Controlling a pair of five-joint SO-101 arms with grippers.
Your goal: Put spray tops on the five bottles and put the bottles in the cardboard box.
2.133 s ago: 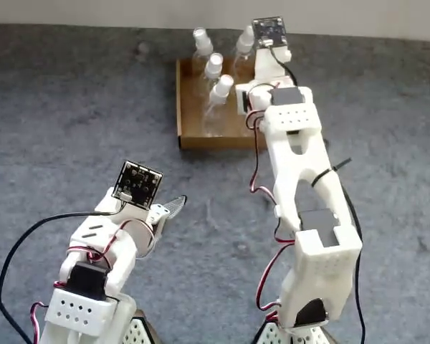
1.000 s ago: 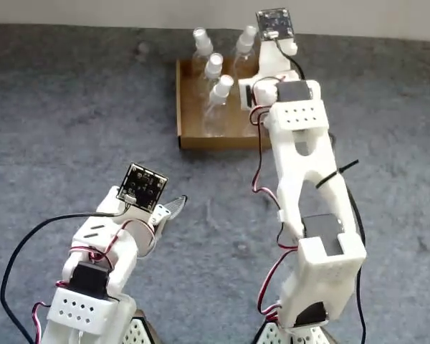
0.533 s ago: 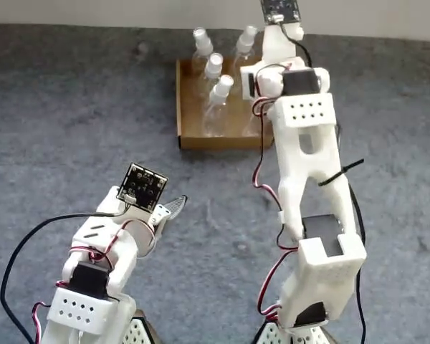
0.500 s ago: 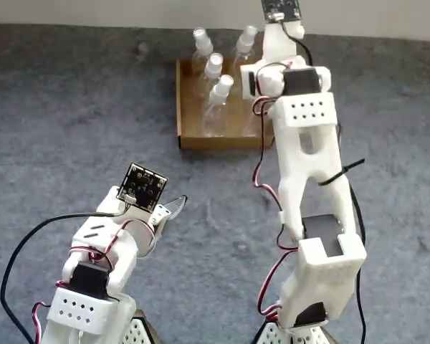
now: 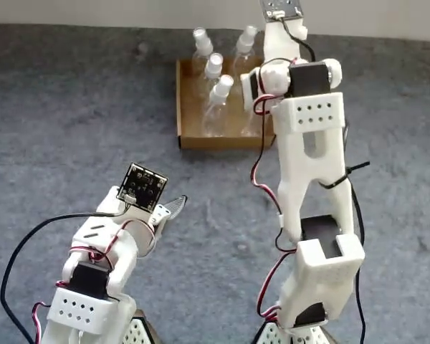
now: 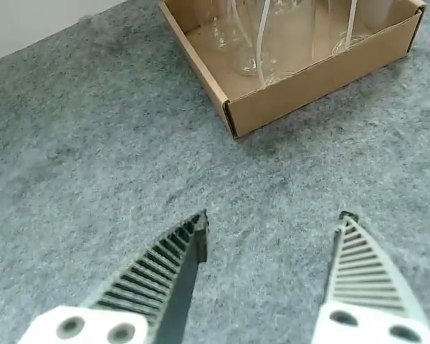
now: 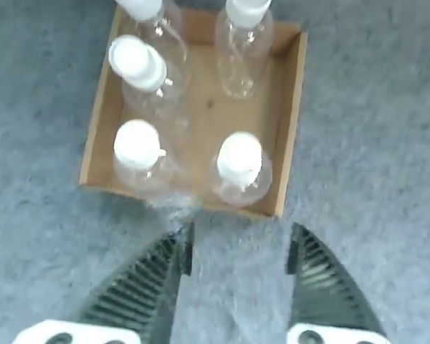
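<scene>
lab tabletop: grey felt mat (image 5: 72,107), white wall (image 5: 93,11)

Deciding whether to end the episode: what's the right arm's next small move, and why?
Probably pull the right gripper back from the box and finish. Five bottles stand inside it, each with a white spray top, and the gripper hangs open and empty above the box's near edge.

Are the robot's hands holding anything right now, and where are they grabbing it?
Nothing is held. The left gripper is open over the grey mat; the right gripper is open beside the cardboard box holding the bottles.
</scene>
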